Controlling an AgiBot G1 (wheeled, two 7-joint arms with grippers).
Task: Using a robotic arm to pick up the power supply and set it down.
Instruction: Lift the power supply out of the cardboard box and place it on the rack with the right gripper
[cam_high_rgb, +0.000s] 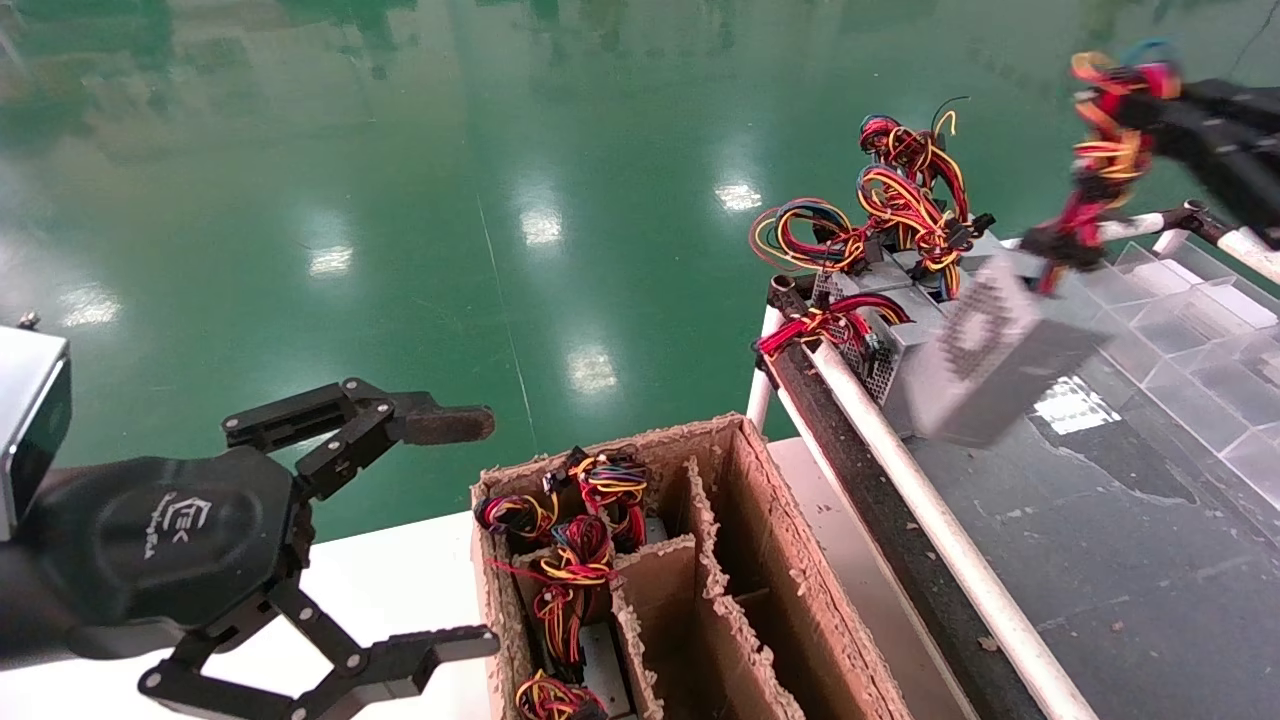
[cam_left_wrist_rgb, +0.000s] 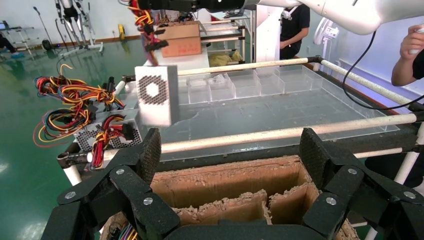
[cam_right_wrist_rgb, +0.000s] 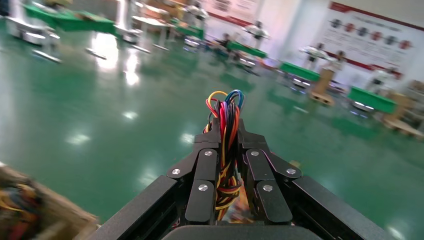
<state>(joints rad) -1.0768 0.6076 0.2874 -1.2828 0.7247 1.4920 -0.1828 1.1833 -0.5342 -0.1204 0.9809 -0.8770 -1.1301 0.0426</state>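
Parked at the far left, high over the white counter (cam_high_rgb: 400, 590): the left tool (cam_high_rgb: 470, 530), fingers spread wide and holding nothing. Just right of it, standing on that counter: an open cardboard box (cam_high_rgb: 800, 590) split by ragged dividers, with bundles of red, yellow and black wires (cam_high_rgb: 580, 540) packed into its left compartments. Farther right, running alongside the box: a white tube rail (cam_high_rgb: 930, 510) edging a clear plastic tray (cam_high_rgb: 1180, 340) divided into small bins. Standing at the far left corner of that tray: several grey power supply units (cam_left_wrist_rgb: 107, 125) under tangled cable looms. Hung in the air above the rail and tray, tilted, touching nothing beneath: the power supply (cam_high_rgb: 990, 350), a grey metal box with its perforated round fan grille facing the box side. Stretched up and rightward from it: its wire bundle (cam_high_rgb: 1100, 160), taut. At the upper right: the right tool (cam_right_wrist_rgb: 227, 150), fingers clamped tight on that wire bundle, coloured loops poking out past the fingertips in the right wrist view.
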